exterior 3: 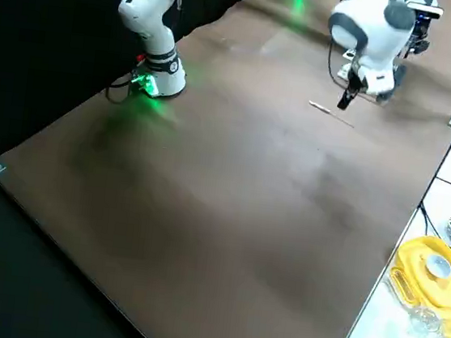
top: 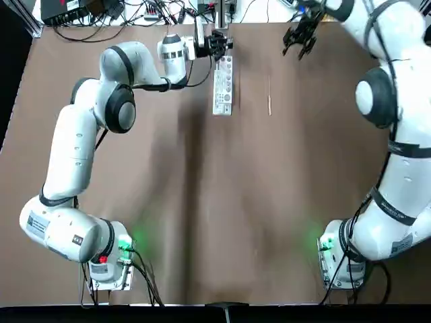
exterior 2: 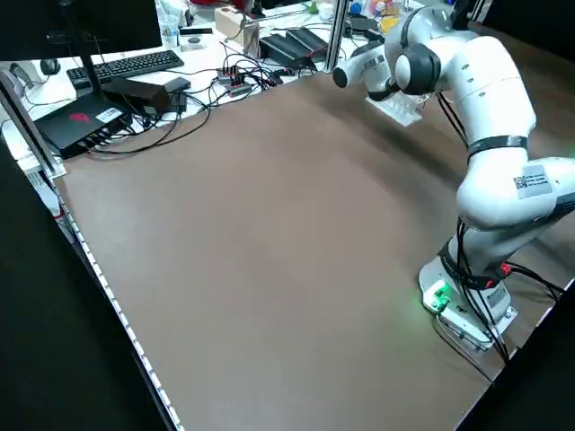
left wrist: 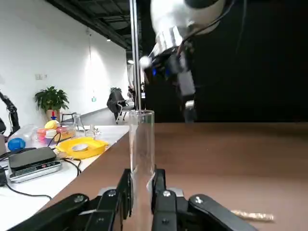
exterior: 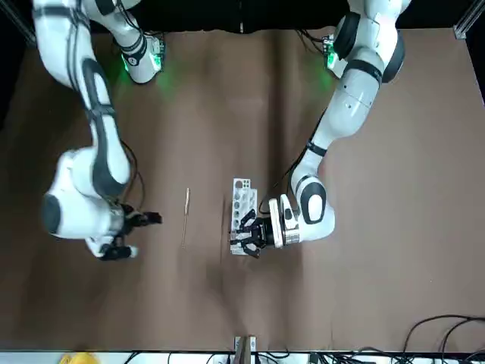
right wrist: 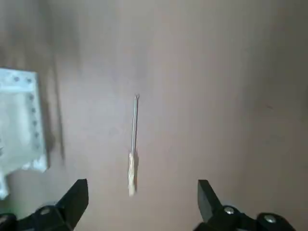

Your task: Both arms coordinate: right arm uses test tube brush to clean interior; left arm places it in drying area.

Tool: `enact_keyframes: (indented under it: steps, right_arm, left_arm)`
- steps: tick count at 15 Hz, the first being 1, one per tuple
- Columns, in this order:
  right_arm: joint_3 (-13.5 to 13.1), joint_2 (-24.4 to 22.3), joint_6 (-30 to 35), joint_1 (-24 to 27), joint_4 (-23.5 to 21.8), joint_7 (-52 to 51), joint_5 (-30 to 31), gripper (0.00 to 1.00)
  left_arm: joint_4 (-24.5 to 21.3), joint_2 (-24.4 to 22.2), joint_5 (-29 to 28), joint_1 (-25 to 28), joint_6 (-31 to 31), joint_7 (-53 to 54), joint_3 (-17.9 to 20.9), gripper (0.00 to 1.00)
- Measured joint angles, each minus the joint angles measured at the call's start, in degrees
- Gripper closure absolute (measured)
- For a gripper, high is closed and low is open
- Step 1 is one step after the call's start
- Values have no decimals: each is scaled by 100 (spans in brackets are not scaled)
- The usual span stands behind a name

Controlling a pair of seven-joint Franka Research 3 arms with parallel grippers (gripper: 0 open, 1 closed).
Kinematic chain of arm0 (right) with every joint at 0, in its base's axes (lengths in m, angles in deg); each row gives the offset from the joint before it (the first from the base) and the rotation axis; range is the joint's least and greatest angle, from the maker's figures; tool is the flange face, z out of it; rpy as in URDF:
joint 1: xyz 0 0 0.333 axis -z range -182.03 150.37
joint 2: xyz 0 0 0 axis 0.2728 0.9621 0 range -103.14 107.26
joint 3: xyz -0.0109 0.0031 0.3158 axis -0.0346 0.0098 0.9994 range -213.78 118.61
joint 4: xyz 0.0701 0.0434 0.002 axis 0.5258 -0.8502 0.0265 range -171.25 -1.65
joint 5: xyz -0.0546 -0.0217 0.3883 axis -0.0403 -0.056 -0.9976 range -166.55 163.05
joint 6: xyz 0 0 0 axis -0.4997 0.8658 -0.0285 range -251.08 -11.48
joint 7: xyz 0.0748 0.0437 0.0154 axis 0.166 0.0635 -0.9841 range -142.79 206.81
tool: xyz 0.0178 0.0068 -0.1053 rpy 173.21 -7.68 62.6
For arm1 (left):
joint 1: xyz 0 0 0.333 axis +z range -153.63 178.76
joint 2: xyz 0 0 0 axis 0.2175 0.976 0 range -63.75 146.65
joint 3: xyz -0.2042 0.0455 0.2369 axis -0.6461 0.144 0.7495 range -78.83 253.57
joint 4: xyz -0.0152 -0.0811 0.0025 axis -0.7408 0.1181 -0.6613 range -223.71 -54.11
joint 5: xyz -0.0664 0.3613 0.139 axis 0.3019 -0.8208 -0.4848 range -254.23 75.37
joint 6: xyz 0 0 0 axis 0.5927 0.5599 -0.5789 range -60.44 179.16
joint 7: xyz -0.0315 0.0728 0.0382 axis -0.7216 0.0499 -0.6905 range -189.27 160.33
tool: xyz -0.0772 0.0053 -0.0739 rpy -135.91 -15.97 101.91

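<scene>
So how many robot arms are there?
2. The left arm reaches to the white rack at the table's far edge; the right arm stretches toward the far right corner, near the thin brush.

Drying rack (top: pixel 223 85): its far end lies under the left tool (top: pixel 217 44) in the top view; in the left side view the left arm (exterior 2: pixel 467 81) covers most of it.
Test tube (left wrist: pixel 141 159): its lower end is hidden between the left tool's fingers in the left wrist view; too small to make out in the top and front views.
Right tool (right wrist: pixel 139 202): fingertips in full view in the right wrist picture.
Test tube brush (top: pixel 269 95): bristles too thin to tell in the top view.
Right arm (top: pixel 390 134): cut off at the top picture's right edge.
</scene>
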Motion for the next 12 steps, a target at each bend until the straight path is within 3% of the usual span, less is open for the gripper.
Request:
enact_keyframes:
  steps: [3, 7, 12]
  right_arm:
    - [-249, -653, 833, 3, 4, 0, 356, 0]
    - [-301, -1353, 1455, 0, 5, 0, 986, 0]
    - [-299, -2115, 1673, -12, 17, 0, 1395, 0]
  left_arm:
    - [-36, -249, -3, -7, 227, -690, -1, 77]
    - [-197, -656, -213, -19, 554, -2096, -1, 77]
    - [-477, -1051, -765, -15, 693, -4592, 6, 77]
